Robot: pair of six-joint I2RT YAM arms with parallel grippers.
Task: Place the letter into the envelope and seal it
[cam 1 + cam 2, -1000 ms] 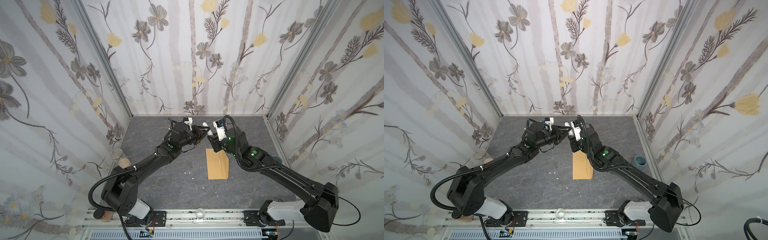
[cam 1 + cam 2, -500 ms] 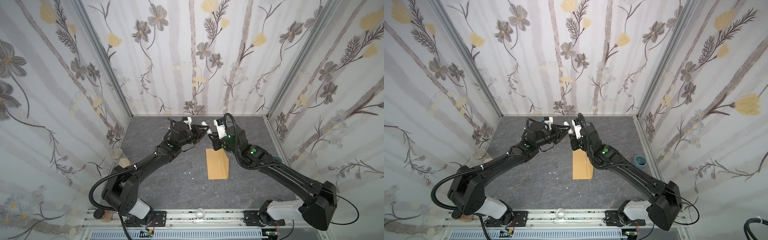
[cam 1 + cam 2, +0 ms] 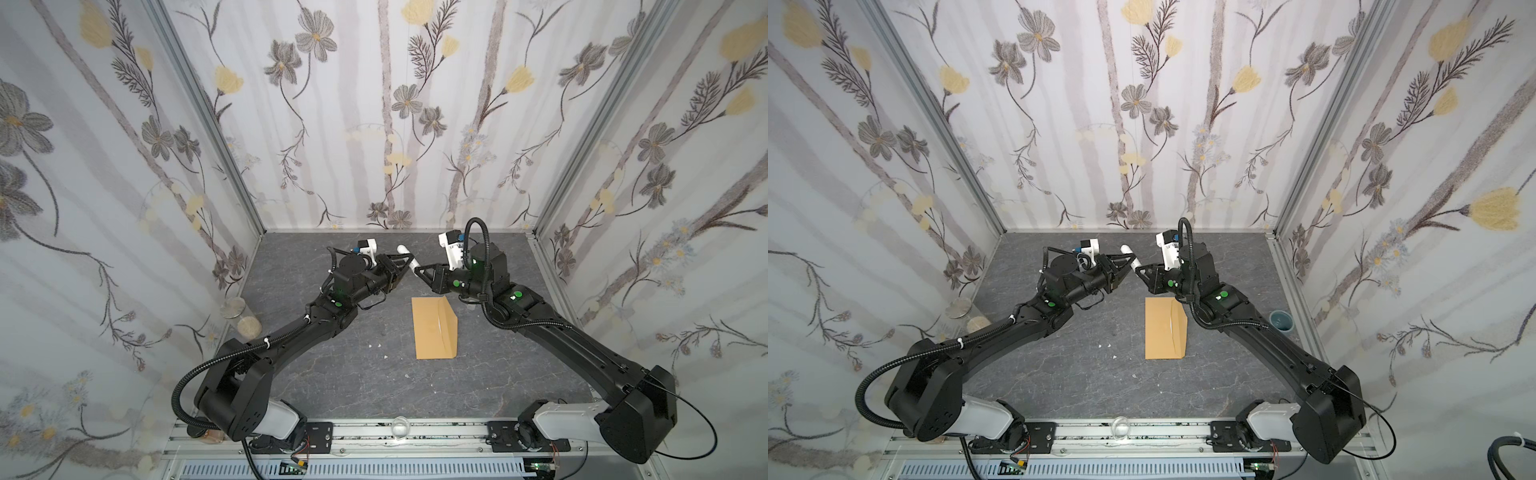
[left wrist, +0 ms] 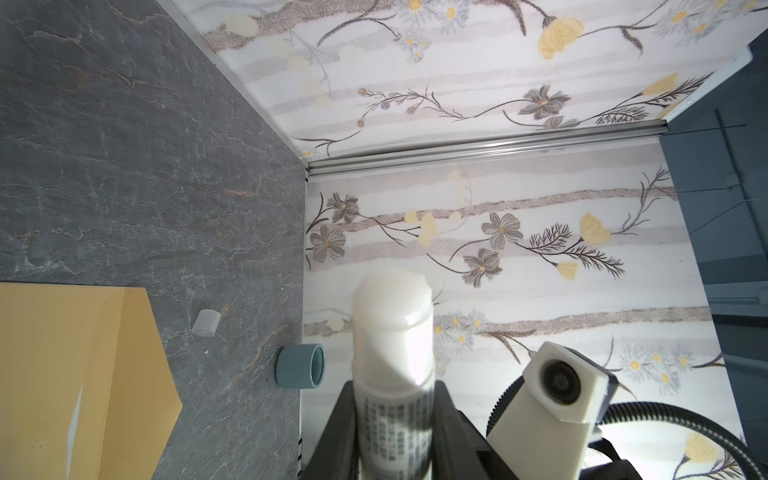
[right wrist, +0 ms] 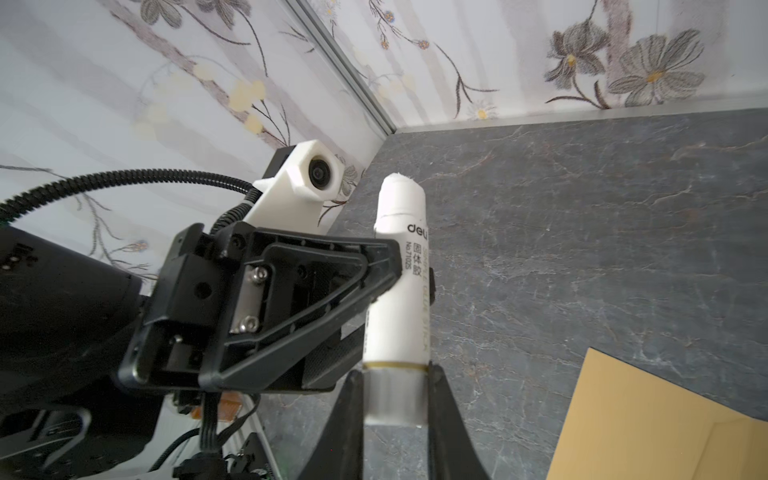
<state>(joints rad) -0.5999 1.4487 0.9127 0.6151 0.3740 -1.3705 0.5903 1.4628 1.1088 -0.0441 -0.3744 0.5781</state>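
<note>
L gripper (image 4: 392, 432) pinches the glue stick (image 5: 399, 291) mid-body; R gripper (image 5: 395, 386) is clamped on its grey base end; both meet toward 12 o'clock over the table (image 3: 353, 374). The envelope (image 3: 434, 328) lies on the table at 5 o'clock from them, apart.

Dark grey marbled tabletop (image 3: 332, 382). Bears the envelope (image 3: 432, 328) just off centre toward 3 o'clock, white specks (image 3: 376, 345), possibly glue crumbs, at its 8 o'clock, and a teal cup (image 3: 1281, 321) at the 3 o'clock edge.
</note>
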